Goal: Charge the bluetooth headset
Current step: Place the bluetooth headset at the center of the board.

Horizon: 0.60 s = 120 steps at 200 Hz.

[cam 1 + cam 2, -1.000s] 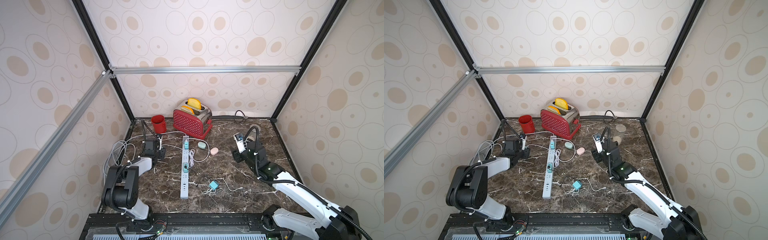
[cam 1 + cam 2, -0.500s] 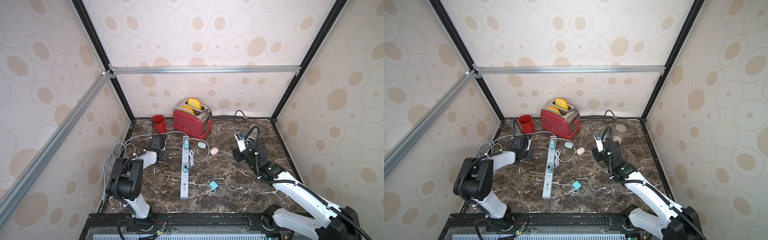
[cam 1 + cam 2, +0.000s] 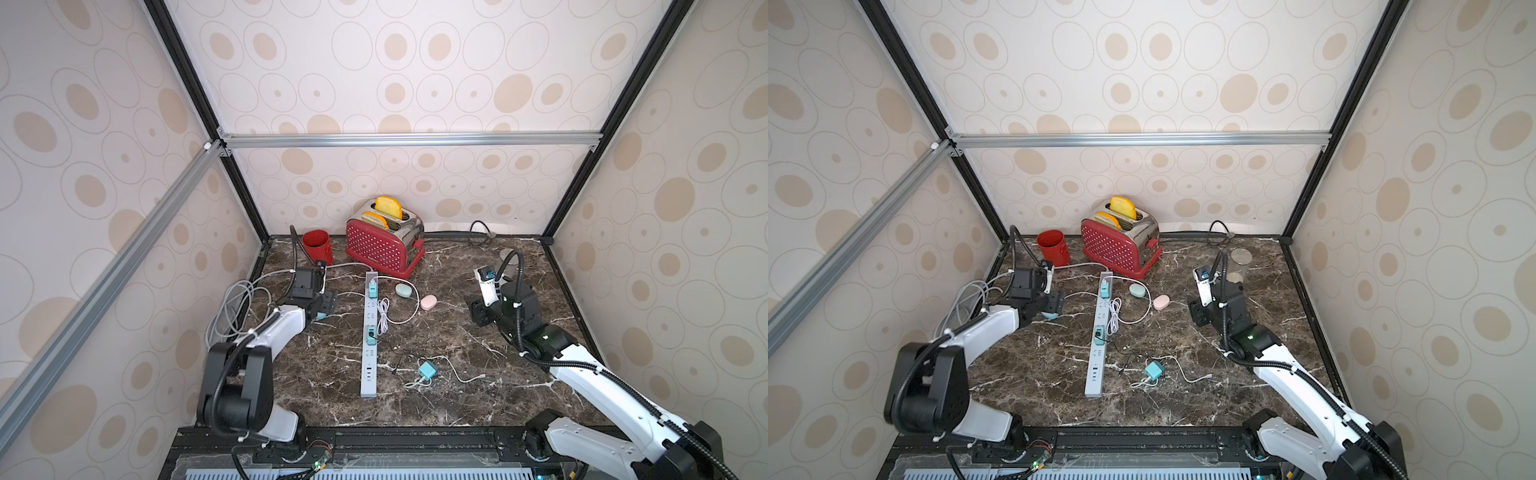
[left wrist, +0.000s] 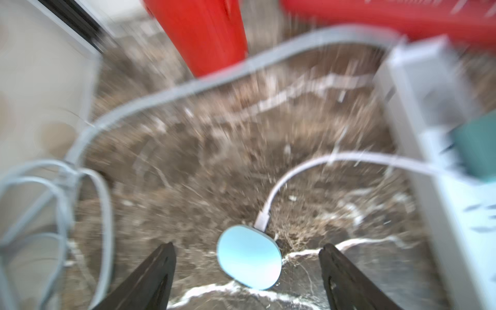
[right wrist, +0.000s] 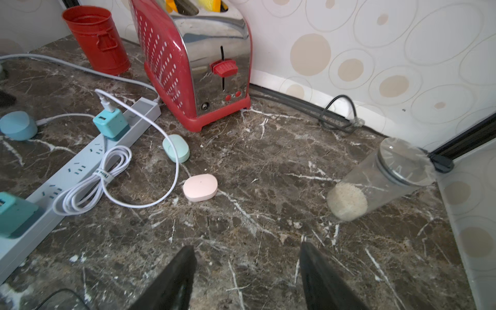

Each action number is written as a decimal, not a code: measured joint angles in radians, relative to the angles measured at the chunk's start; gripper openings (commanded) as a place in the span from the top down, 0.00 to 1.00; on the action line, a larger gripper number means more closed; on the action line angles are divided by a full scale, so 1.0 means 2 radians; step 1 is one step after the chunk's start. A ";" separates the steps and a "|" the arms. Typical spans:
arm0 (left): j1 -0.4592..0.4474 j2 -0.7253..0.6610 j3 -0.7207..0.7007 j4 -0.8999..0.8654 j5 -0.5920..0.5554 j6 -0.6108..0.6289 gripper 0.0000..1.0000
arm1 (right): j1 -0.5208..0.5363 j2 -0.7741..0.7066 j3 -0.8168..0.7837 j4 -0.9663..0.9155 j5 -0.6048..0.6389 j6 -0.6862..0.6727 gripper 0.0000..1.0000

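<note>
Left wrist view: a light blue oval earbud case lies flat on the brown marble bench. A thin white cable is plugged into its far end. This picture is blurry.
Left claw: wide open and low over the case, with one black finger on each side. It is not squeezing the case.
Why so wide: I think the plug is in, so the case needs no holding and can just rest on the bench.
Where the case is: on the left part of the bench, left of the long grey power strip and near it.
Why it lies there: the white cable runs right to a teal cube charger at the far end of the strip. The case sits near enough for the cable to curve loosely, not pull tight.
Right claw: partly open with nothing in it, above bare bench on the right, well apart from the case. I think it is waiting out of the way.
Other cases: a mint green oval case and a pink oval case lie right of the strip.
How far along: charging looks set up, I think.
Watch out: a finger could catch the cable and tug the plug out.
</note>
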 measured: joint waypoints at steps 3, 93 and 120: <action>-0.002 -0.011 0.002 -0.002 -0.002 -0.004 0.14 | 0.000 0.000 0.001 -0.004 -0.005 0.003 0.37; -0.085 -0.098 0.010 -0.099 0.056 -0.141 0.19 | -0.003 0.073 0.025 -0.119 -0.130 0.139 0.47; -0.102 -0.135 -0.015 -0.091 0.073 -0.143 0.20 | -0.004 0.124 0.037 -0.113 -0.150 0.198 0.48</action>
